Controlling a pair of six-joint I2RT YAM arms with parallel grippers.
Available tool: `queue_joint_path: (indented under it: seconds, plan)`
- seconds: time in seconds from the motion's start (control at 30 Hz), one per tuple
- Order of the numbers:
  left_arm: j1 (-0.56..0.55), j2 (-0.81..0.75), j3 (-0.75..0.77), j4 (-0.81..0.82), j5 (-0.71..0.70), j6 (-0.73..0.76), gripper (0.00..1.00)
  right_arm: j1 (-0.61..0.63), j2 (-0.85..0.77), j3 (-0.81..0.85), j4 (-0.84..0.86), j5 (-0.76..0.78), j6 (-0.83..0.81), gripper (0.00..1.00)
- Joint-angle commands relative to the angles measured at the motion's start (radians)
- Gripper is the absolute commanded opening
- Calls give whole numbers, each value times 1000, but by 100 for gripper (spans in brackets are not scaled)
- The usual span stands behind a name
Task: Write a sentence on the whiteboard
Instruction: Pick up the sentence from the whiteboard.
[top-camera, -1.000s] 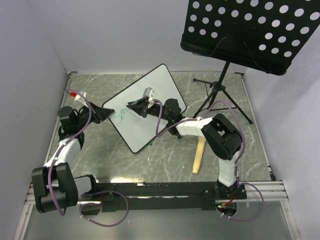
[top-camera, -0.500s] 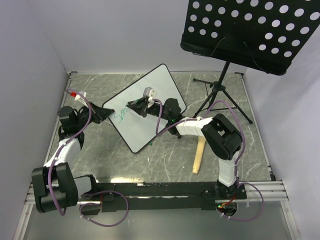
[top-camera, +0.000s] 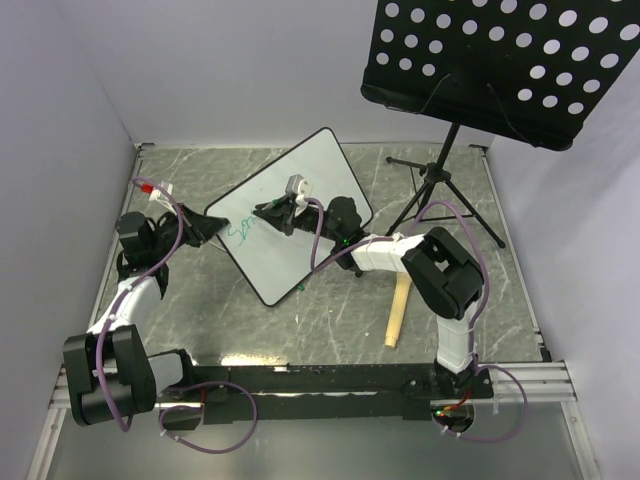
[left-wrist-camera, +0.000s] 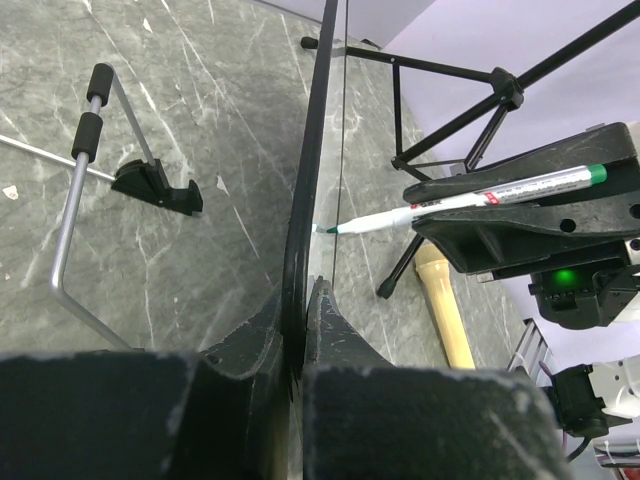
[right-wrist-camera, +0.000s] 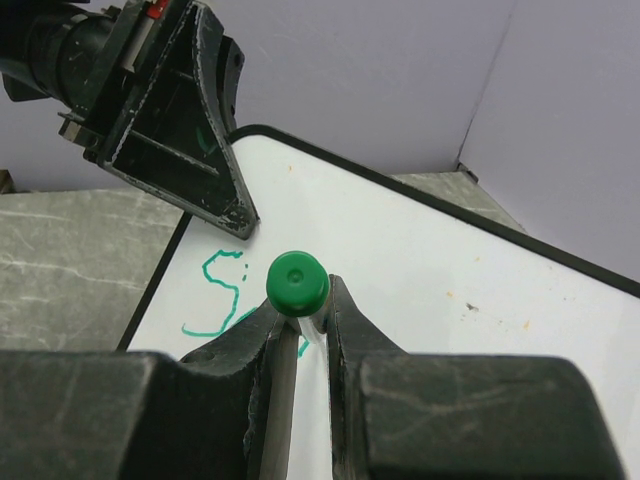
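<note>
**Inspector:** Where did the whiteboard (top-camera: 325, 165) stand, and in what condition?

**Arms:** It stood on the table (top-camera: 330, 320), set cornerwise, with one corner toward the far wall. My left wrist view caught it edge-on, and a wire leg (left-wrist-camera: 80, 190) showed behind it. The music stand (top-camera: 500, 65) had its tripod just beside the whiteboard's right corner. A wooden stick (top-camera: 398, 312) lay to the right of the whiteboard, apart from it.

**Inspector:** State of your fingers?

**Arms:** My left gripper (left-wrist-camera: 303, 300) had its fingers pressed together on the whiteboard's black frame at the left corner. I judged that this pinch was there to steady the whiteboard. My right gripper (right-wrist-camera: 305, 305) was clamped on a green-capped marker (left-wrist-camera: 470, 197) over the whiteboard's left half. The marker's tip was at the white face. Contact looked made, though I could not confirm it.

**Inspector:** Work completed?

**Arms:** Very little. Of the sentence (top-camera: 240, 232), I found only a teal "S" and the beginnings of what followed. These sat on the whiteboard just beside the corner I held. The later strokes were partly hidden behind my own right fingers, so I could not read them.

**Inspector:** Work outstanding?

**Arms:** Nearly all of it, in my judgement. The rest of the white face was bare. The remaining words had yet to be written, presumably along the long edge, away from the held corner.
</note>
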Motion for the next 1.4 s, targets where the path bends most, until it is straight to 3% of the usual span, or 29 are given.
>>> queue_joint_path:
  seconds: [0.0,0.63,1.07,1.37]
  plan:
    - [-8,14,6,-59,-59,230,1,-3,24,36,31,-23,10,0]
    - [-7,19,4,-62,-63,232,1,-2,-39,-72,66,-26,-4,0]
    - [-8,24,10,-79,-66,242,1,-23,-88,-17,82,-19,3,0]
    - [-8,21,9,-79,-63,241,1,-40,-17,85,28,-8,12,0]
